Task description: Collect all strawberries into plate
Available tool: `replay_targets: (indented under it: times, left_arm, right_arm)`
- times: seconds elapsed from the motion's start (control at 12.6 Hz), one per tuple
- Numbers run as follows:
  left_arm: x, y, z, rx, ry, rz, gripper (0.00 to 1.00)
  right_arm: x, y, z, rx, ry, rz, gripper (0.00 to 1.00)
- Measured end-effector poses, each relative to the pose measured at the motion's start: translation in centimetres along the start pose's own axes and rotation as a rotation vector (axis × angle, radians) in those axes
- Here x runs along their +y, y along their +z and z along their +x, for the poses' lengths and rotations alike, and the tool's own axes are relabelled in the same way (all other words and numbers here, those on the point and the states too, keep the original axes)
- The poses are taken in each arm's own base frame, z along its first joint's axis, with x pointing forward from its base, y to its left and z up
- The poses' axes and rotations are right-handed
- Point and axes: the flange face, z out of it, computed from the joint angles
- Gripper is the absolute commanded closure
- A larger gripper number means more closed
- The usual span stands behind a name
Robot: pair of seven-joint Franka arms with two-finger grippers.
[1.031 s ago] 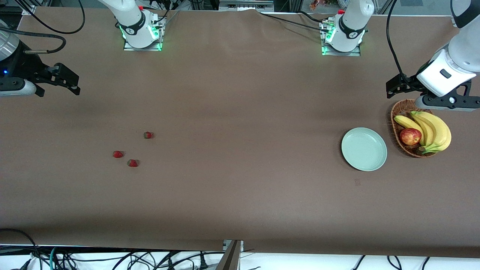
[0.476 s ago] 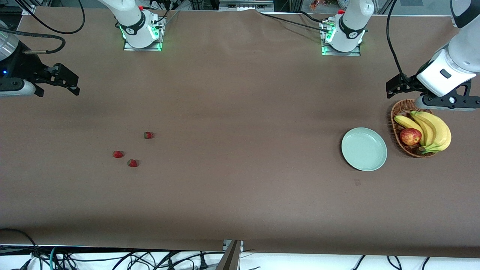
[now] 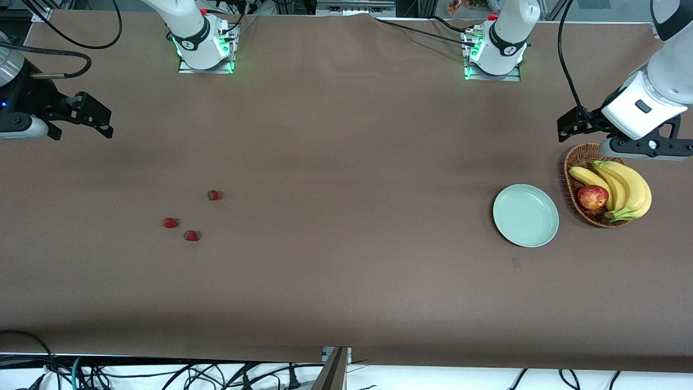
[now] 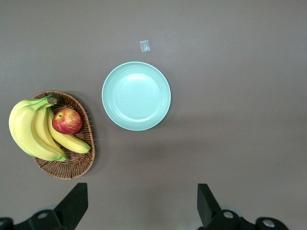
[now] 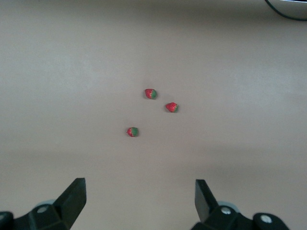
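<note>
Three tiny red strawberries lie loose on the brown table toward the right arm's end: one (image 3: 214, 195), one (image 3: 170, 222) and one (image 3: 191, 235). They also show in the right wrist view (image 5: 150, 94) (image 5: 171, 107) (image 5: 133, 132). The pale mint-green plate (image 3: 525, 215) sits empty toward the left arm's end, also in the left wrist view (image 4: 136, 96). My right gripper (image 3: 92, 115) hangs open and empty, high over the table's end. My left gripper (image 3: 575, 123) hangs open and empty above the table by the basket.
A brown wicker basket (image 3: 579, 158) with a bunch of bananas (image 3: 622, 187) and a red-yellow apple (image 3: 592, 197) stands beside the plate. A small scrap (image 4: 145, 46) lies on the table near the plate. Both arm bases stand along the table's back edge.
The right gripper has shifted slightly toward the table's end. The left arm, strawberries and plate have not moved.
</note>
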Motion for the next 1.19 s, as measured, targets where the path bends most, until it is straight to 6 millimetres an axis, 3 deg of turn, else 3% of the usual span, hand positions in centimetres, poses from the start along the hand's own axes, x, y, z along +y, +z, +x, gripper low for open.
replay_targets:
  times: [0.4, 0.56, 0.71, 0.95, 1.11, 1.19]
  left_arm:
    - [0.0, 0.0, 0.0, 0.000, 0.000, 0.000, 0.00]
    - [0.0, 0.0, 0.0, 0.000, 0.000, 0.000, 0.00]
    - [0.0, -0.1, 0.0, 0.001, 0.000, 0.000, 0.00]
    - [0.0, -0.1, 0.0, 0.002, -0.001, 0.000, 0.00]
    - [0.0, -0.2, 0.0, 0.003, -0.001, 0.000, 0.00]
    - [0.0, -0.2, 0.0, 0.003, -0.001, -0.001, 0.00]
  right_arm:
    - [0.0, 0.7, 0.3, -0.014, -0.020, -0.002, 0.00]
    - [-0.3, 3.8, 1.2, -0.072, -0.068, -0.007, 0.00]
    - [-1.1, 10.1, 3.0, -0.170, -0.088, -0.004, 0.01]
    - [-2.6, 22.6, 5.5, -0.253, -0.086, 0.023, 0.01]
    - [-3.1, 30.4, 5.2, -0.256, -0.073, 0.038, 0.01]
    - [-3.4, 33.3, 4.4, -0.253, -0.071, 0.041, 0.01]
